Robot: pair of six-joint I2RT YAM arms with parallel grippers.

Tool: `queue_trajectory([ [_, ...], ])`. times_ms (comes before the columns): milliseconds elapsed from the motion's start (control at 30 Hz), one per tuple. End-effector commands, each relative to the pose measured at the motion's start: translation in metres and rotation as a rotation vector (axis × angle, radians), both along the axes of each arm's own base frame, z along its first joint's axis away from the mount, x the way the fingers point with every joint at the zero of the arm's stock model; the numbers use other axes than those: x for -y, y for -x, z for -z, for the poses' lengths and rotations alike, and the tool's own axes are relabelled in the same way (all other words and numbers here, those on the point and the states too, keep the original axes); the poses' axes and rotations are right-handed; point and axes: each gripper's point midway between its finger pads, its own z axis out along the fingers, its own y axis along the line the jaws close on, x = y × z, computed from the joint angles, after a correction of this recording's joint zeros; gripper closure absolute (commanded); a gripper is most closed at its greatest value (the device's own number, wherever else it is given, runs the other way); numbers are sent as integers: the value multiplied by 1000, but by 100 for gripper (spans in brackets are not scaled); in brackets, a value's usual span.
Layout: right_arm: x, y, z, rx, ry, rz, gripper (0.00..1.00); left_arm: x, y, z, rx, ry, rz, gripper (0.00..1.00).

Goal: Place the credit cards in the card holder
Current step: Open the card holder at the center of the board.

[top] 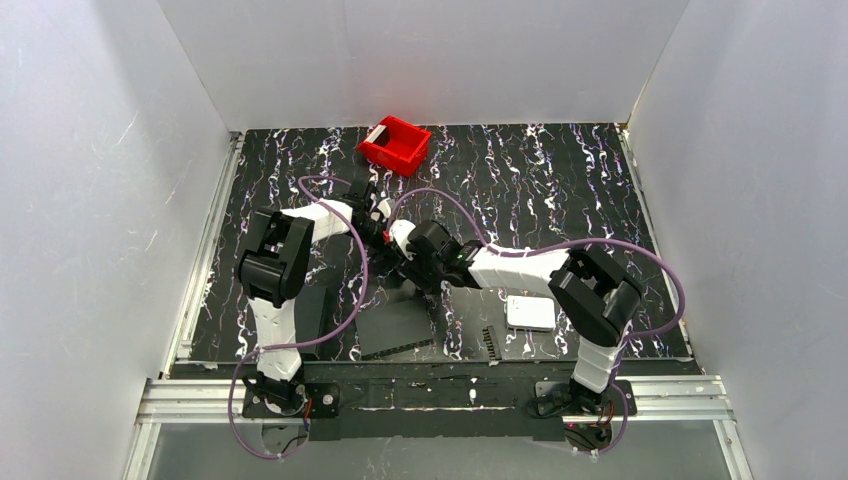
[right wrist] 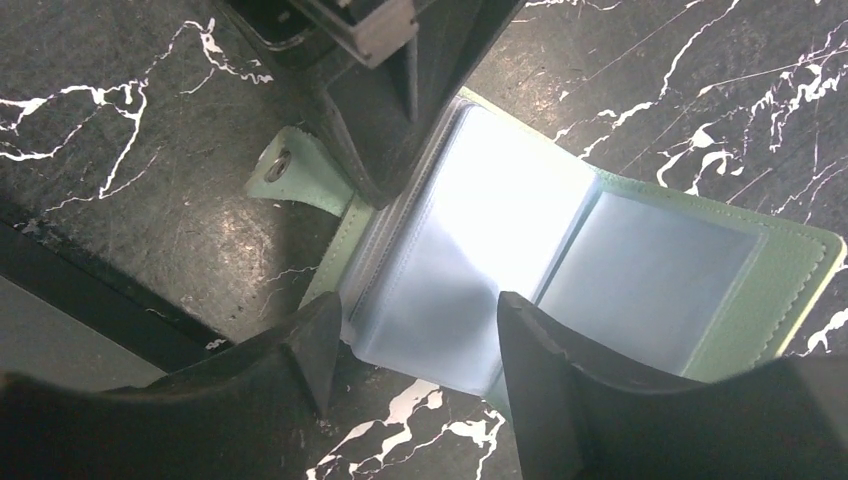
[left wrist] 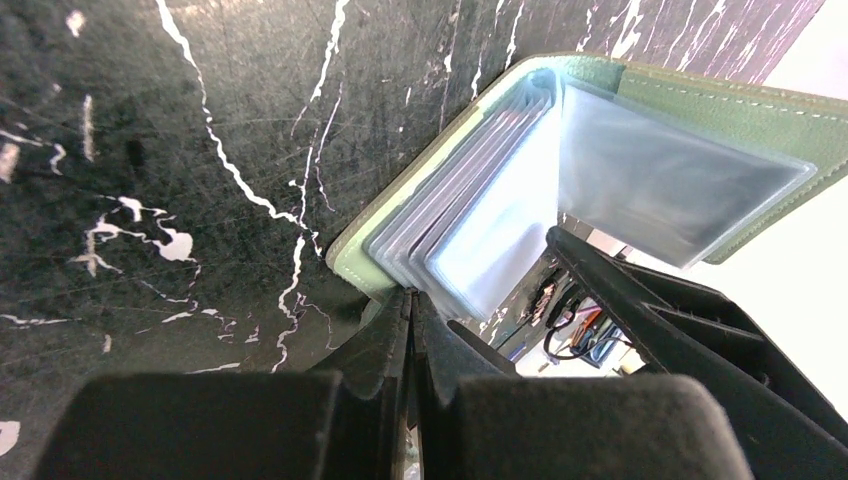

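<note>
The grey-green card holder lies open on the black marbled table, its clear pockets fanned out and showing no card. My left gripper is shut, its tips against the holder's near edge beside the pocket stack; nothing shows between the fingers. My right gripper is open, its fingers straddling the lower corner of a pocket page. In the top view both grippers meet mid-table and hide the holder. A white card leans in the red bin.
A white rounded box lies near the right arm's base. Flat black rectangles lie at the near edge. White walls enclose the table on three sides. Purple cables loop over both arms.
</note>
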Motion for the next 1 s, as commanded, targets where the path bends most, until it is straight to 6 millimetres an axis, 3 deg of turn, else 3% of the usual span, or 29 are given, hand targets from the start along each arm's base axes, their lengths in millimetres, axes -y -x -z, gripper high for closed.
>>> queue_trajectory([
  [0, 1, -10, -12, 27, -34, 42, 33, -10, 9, 12, -31, -69, 22, 100],
  [133, 4, -5, -20, 12, -63, 32, 20, -11, 9, 14, -32, -75, 25, 100],
  [300, 12, -2, -22, 16, -55, 22, 18, -11, 9, 14, -31, -76, 27, 100],
  [467, 12, -5, -20, 5, -60, 28, 23, -11, 9, 14, -34, -75, 28, 100],
  [700, 12, -10, -17, -2, -69, 55, 41, -11, 10, 14, -36, -76, 30, 100],
  [967, 21, -19, -35, 23, -101, 106, 46, -12, 10, 15, -38, -80, 31, 100],
])
